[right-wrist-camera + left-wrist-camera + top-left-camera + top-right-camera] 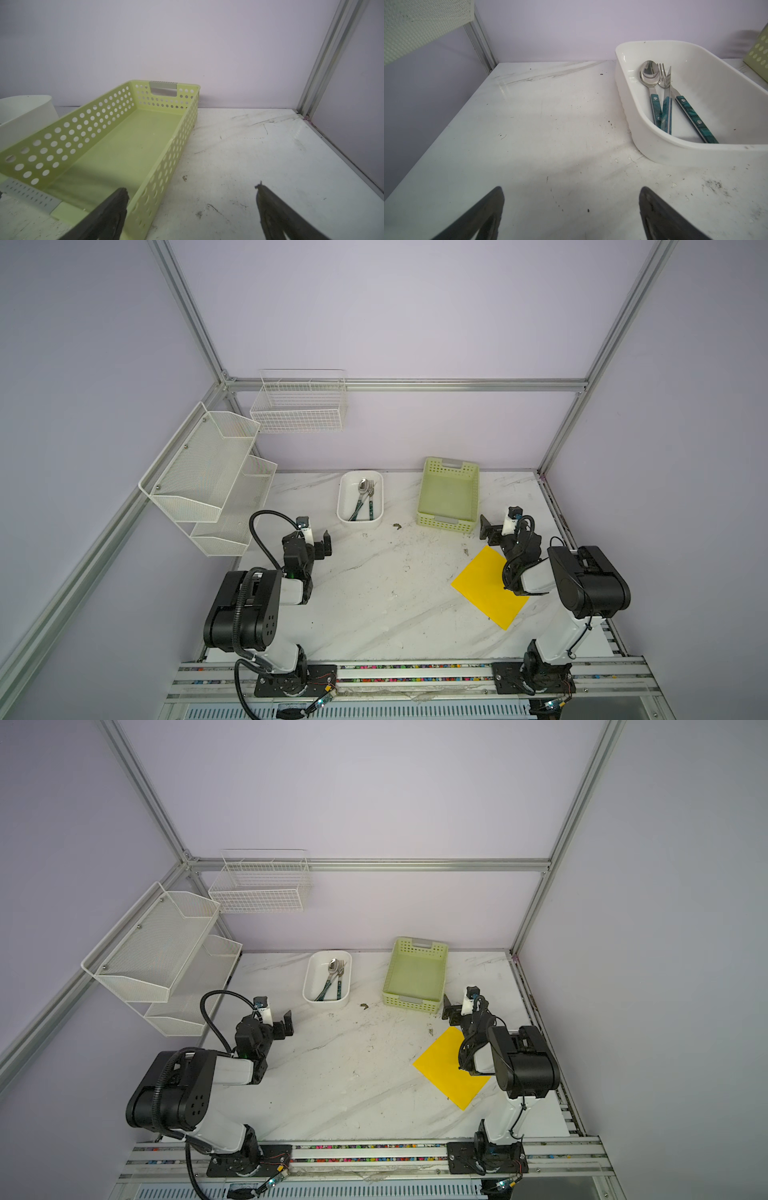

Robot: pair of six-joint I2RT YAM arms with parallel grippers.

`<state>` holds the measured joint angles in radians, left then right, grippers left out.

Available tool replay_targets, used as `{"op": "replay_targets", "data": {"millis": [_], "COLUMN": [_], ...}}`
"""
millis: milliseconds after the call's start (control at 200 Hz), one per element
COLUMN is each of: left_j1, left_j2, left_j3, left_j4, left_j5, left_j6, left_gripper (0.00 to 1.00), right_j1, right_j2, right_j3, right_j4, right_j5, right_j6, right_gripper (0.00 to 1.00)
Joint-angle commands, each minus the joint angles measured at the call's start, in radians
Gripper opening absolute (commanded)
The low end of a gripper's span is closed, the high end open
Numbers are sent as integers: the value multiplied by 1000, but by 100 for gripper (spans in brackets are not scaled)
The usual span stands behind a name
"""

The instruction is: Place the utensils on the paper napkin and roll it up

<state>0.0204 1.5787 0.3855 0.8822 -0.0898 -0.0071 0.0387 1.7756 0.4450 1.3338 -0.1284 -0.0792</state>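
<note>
The utensils, a spoon, fork and knife with teal handles, lie together inside a white tub at the back of the table. In the left wrist view the utensils rest along the white tub's floor, ahead and to one side of my open left gripper. In both top views the left gripper hovers just left of the tub. The yellow paper napkin lies flat at the right, partly under my right arm. My right gripper is open and empty.
A pale green perforated basket stands empty beside the tub, right by the right gripper. White mesh shelves hang on the left wall and a wire basket on the back wall.
</note>
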Motion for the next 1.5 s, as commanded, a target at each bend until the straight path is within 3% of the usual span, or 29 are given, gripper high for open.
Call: {"op": "replay_targets", "data": {"millis": [0, 235, 475, 735, 850, 1020, 1235, 1495], "left_j1": [9, 6, -39, -46, -46, -45, -45, -44], "left_j2": [-11, -69, -257, -295, -260, -235, -224, -266], "left_j3": [-2, 12, 107, 415, 579, 706, 774, 654], "left_j4": [49, -21, -324, -845, -1075, -1249, -1317, -1189], "left_j5": [-14, -112, -221, -12, 82, 169, 208, 215], "left_j6": [-4, -31, -57, -174, -156, -106, -27, -59], "left_gripper": [100, 100, 100, 100, 100, 100, 100, 100], "right_j1": [-4, 1, 16, 30, 44, 92, 199, 268], "right_j2": [0, -73, -256, -397, -459, -495, -464, -431], "right_j3": [5, 28, 154, 322, 373, 404, 428, 361], "right_j4": [21, -72, -470, -1001, -1202, -1426, -1646, -1723], "right_j5": [43, 101, 101, 35, -30, -87, -161, -232], "right_j6": [1, 20, 56, 190, 247, 357, 466, 549], "right_gripper": [97, 97, 95, 88, 83, 74, 66, 66]}}
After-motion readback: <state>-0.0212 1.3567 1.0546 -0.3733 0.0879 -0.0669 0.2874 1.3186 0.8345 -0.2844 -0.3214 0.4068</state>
